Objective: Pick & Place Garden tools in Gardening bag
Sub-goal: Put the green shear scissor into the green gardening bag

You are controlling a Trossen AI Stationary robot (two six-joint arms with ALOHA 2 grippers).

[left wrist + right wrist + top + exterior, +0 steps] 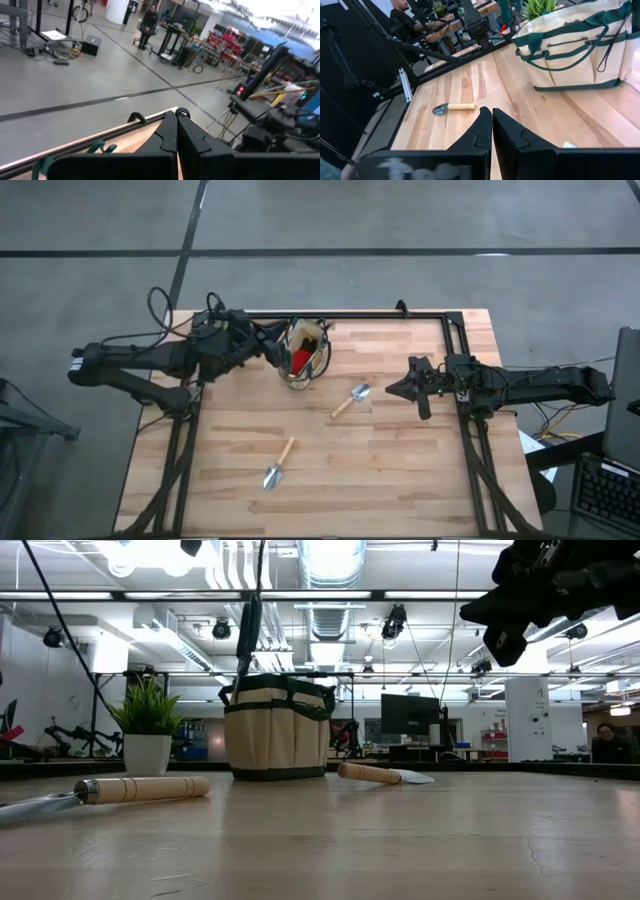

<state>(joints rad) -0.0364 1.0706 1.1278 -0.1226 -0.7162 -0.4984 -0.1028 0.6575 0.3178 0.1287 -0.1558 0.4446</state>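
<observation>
Above table, right gripper closed, empty.

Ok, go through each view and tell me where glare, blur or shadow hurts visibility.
Low view: ceiling lights blow out the top, the near trowel looks soft, and the right gripper is a dark silhouette. Left wrist view: glare whitens the upper right, and its own gripper is a black mass. Right wrist view: the bag reads clearly. High view: evenly lit.

Overhead looks straight down, low looks level across; both share the beige fabric bag, wrists seemingly close behind fingers.
</observation>
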